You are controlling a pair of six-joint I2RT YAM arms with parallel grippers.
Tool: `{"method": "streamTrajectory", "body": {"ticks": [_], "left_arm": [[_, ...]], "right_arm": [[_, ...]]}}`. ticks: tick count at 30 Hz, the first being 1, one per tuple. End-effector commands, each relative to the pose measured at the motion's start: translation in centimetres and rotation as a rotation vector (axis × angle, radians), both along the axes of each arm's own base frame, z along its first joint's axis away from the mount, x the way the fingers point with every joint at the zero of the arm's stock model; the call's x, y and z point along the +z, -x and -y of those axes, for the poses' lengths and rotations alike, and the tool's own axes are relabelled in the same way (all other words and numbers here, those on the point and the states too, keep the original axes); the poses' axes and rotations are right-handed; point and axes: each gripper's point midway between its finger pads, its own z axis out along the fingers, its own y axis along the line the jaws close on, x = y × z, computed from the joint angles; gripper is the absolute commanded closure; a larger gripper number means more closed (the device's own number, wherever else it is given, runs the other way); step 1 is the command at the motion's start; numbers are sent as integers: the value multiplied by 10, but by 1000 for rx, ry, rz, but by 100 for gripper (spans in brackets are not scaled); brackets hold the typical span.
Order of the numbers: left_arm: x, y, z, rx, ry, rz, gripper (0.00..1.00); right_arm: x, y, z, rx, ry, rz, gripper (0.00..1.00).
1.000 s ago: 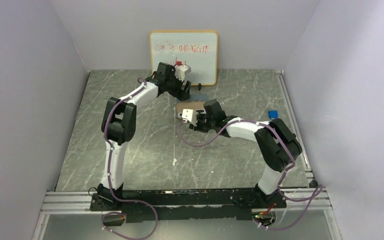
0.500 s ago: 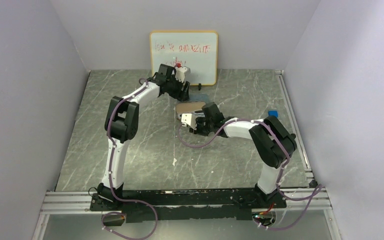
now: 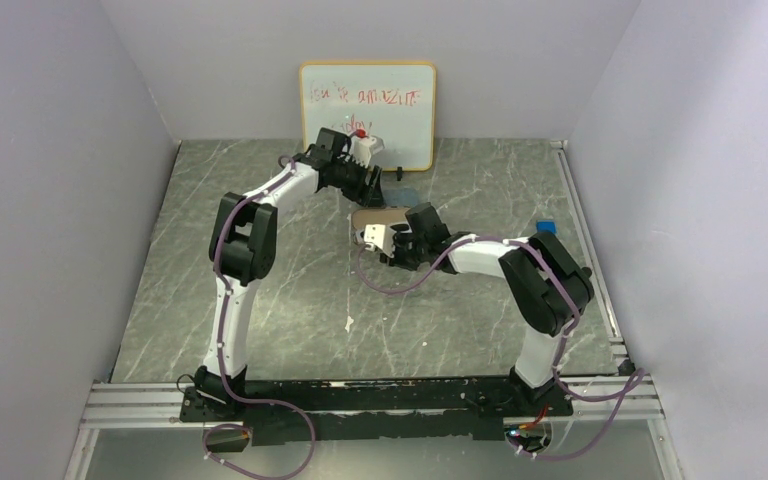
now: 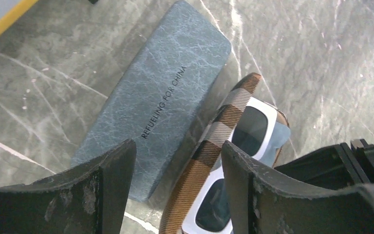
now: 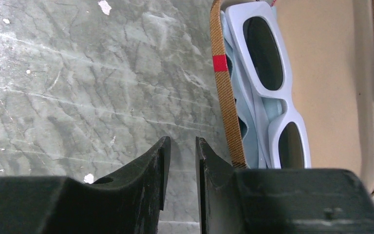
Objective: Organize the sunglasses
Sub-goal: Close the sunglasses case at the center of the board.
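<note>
Nearest you, your right gripper (image 5: 181, 141) hovers over the grey marbled tabletop (image 5: 78, 73) with its fingers drawn almost together and nothing between them. Just beyond it, the chunky white-framed sunglasses with dark lenses (image 5: 268, 83) lie folded in the open plaid oblong case (image 5: 226, 97), resting on a light-blue cloth (image 5: 272, 114) against the tan lining. Expect them to be light, rigid and slick: glossy plastic that can skid under the pads, with lenses that will scratch or smudge. If you lift them, pinch the thick bridge or a frame corner, never the lens faces. For closing, push the stiff lid edge rather than the glasses. Farther back, your left gripper (image 4: 177, 146) hangs spread wide and empty above the case, beside the shut grey-blue textured case (image 4: 160, 92). The thin brown pair does not show in any view.
</note>
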Motion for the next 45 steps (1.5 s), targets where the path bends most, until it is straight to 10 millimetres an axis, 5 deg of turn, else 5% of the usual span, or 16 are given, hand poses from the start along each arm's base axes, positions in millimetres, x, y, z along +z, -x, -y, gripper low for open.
{"method": "streamTrajectory", "body": {"ticks": [1,28,33,45], "left_arm": [[11,12,4,-49,76,-52,32],[42,40,12,-104,204,-96,48],[50,42,13,-110,221,-90,62],[41,53,14,-124,229,-125,76]], "right_arm": [[20,-15,-8,-9,-57,35,71],[12,-37,-12,-113,-66,13,71],[11,-40,-15,-111,-67,7,72],[11,-43,-19,-107,-70,0,72]]}}
